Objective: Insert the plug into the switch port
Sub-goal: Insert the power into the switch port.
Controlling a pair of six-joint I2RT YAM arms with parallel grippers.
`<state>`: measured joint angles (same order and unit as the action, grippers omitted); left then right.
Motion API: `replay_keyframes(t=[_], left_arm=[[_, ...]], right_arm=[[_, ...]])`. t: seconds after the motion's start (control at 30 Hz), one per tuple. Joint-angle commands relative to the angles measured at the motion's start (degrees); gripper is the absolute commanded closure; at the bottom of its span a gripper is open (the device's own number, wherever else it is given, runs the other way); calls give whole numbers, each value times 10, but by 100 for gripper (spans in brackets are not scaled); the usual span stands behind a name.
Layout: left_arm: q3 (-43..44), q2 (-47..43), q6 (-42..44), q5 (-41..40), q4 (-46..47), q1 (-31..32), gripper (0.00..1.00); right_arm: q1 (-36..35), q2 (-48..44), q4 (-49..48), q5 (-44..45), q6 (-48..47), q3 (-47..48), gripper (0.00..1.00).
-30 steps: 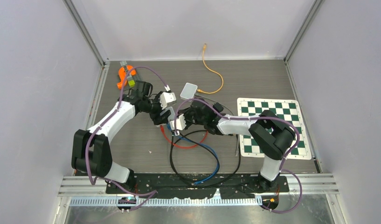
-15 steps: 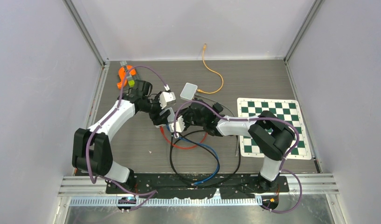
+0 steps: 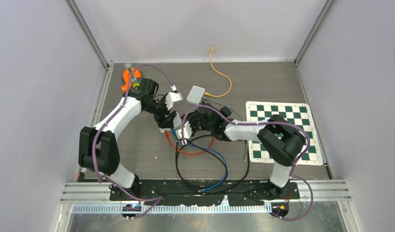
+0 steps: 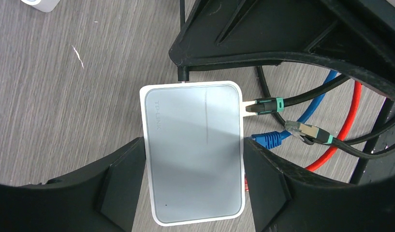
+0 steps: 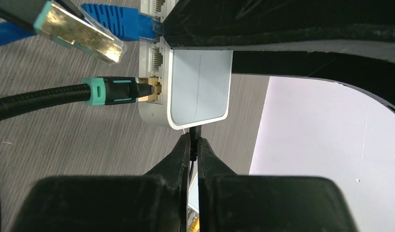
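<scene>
One switch: pale grey, rounded corners, mid-bench, nearer left edge.
Three plugs: teal-collared plug and blue plug seated, metal plug loose.
Left fingers: wide, clamping switch.
Right fingers: pinching thin cord.

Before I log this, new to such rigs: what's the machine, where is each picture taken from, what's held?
Two robot arms bolted at a table's near edge. One picture looks down from above; the other two come from wrist cameras. The left gripper clasps a grey switch with a black plug and a blue plug in its ports; a metal plug sits loose beside them. The right gripper is shut at the switch's end. Also there: a white box, an orange cable, a checkered board.
</scene>
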<state>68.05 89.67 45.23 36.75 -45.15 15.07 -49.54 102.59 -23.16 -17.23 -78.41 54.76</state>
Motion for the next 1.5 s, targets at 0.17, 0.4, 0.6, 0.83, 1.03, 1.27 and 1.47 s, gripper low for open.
replay_keyframes(t=[0.17,0.4,0.6,0.83,1.03,1.27,1.47], left_arm=[[42,12,17,60,14,1,48],[67,24,24,65,-11,0,48],[94,36,15,78,-27,-3,49],[96,34,15,99,-11,-3,49],[108,37,7,119,-8,-3,49],[116,43,2,127,-16,-2,50],[111,39,-2,135,-5,-2,50]], right_arm=[[-31,-2,-87,-108,12,56,95],[-41,-7,-52,-126,-43,82,95],[-57,1,-8,-105,-40,117,95],[-60,10,51,-150,3,138,95],[-62,14,167,-190,10,192,95],[-63,16,186,-224,25,205,95],[-67,19,179,-232,49,209,95]])
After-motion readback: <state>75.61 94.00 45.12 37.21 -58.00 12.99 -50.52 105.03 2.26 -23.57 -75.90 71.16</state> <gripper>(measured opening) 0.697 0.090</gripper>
